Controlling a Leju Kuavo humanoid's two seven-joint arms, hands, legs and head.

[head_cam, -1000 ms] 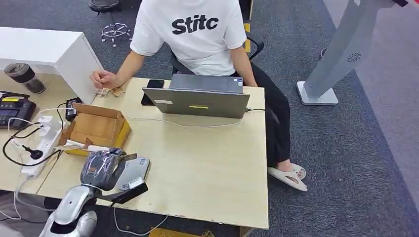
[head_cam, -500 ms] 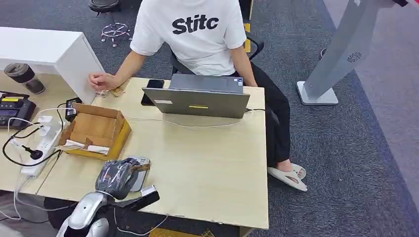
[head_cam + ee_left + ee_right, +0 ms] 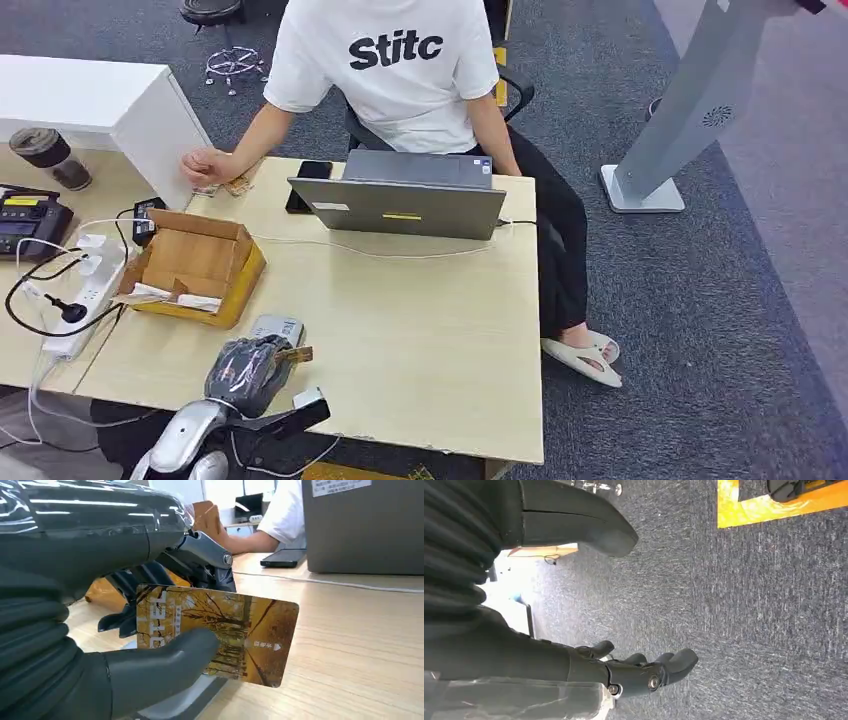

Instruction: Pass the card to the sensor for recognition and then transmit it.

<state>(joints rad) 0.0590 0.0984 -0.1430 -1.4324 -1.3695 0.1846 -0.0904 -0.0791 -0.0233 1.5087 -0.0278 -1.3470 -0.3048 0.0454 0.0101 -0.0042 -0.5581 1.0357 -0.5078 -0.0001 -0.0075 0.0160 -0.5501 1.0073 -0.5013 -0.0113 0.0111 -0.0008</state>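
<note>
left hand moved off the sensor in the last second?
No. The left hand, holding the card, came down at the grey sensor, covering more of it.

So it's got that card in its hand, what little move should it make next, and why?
Probably carry the card across the table toward the person. The left hand grips it just beside the grey sensor, low over the table, so handing it over seems to remain.

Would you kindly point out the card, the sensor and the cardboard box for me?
card [image 3: 235, 630]: left wrist view, on its printed face, beyond the thumb.
sensor [image 3: 280, 329]: head view, on the grey top beyond the left hand.
cardboard box [image 3: 195, 258]: head view, on its brown inner floor.
</note>
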